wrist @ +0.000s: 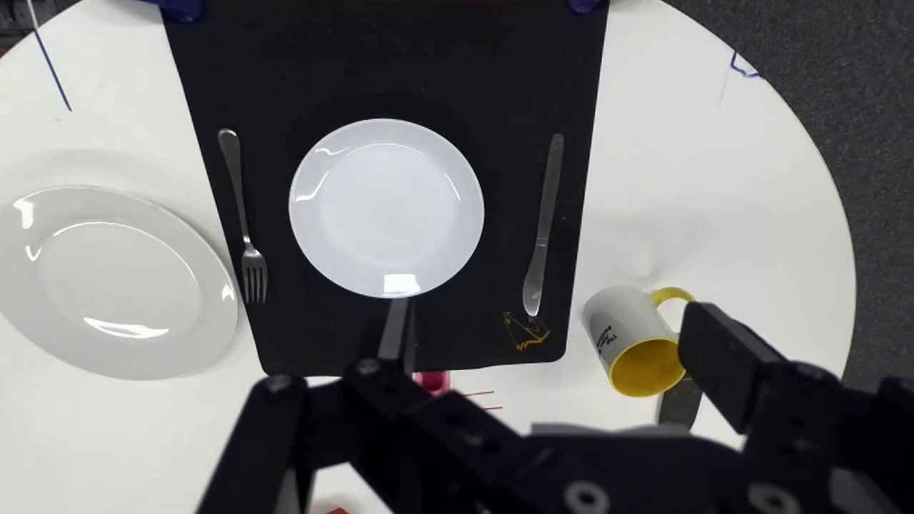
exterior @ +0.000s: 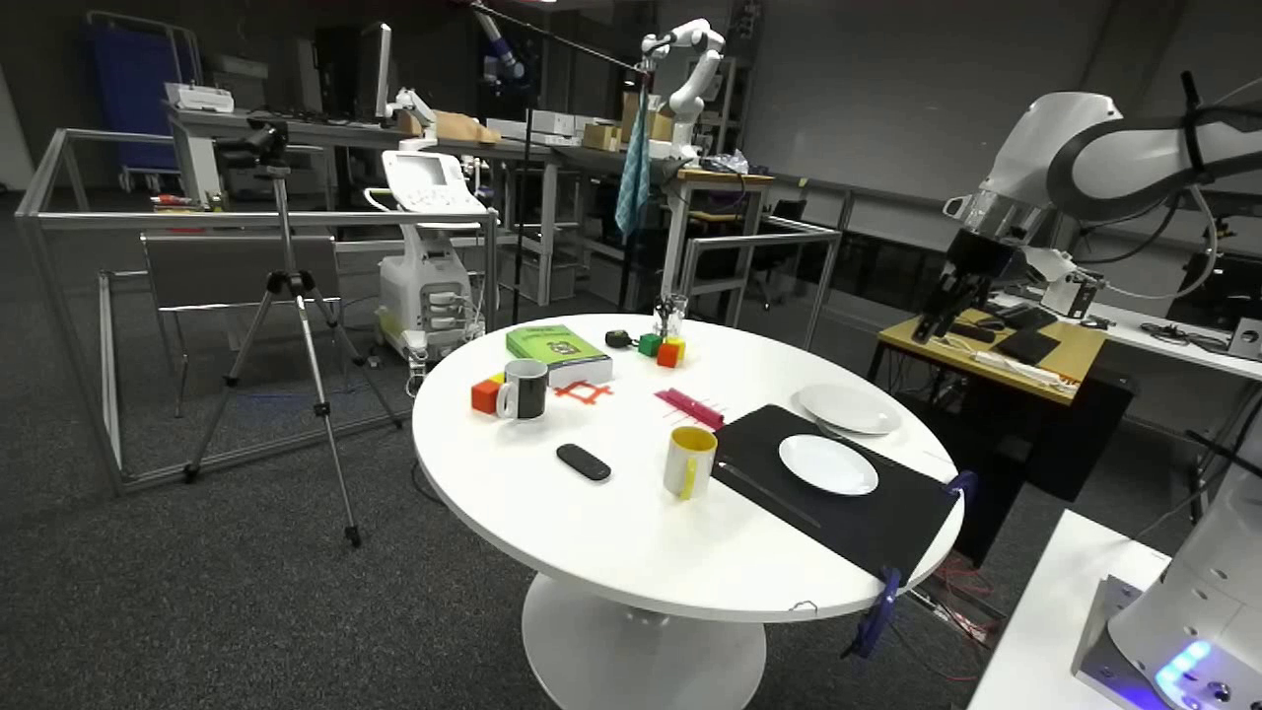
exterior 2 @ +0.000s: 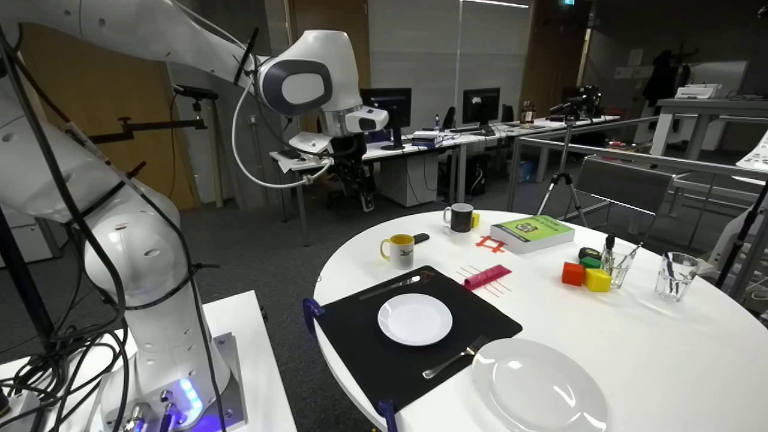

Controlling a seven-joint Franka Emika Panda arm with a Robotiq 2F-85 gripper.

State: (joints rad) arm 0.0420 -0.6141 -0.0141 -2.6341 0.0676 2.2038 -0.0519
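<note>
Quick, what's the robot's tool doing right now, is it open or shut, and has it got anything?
Tool: open, holding nothing.

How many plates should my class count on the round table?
2. The smaller plate lies on the black mat; the larger plate lies beside it, on the side with the fork. None seems hidden.

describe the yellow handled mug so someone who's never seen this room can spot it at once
Start from the round white table, then find the black mat at its edge. Just off that mat, on the side of the knife, stands a white mug. Its yellow inside and yellow handle set it apart from the dark mug with a white handle near the green book.
</note>
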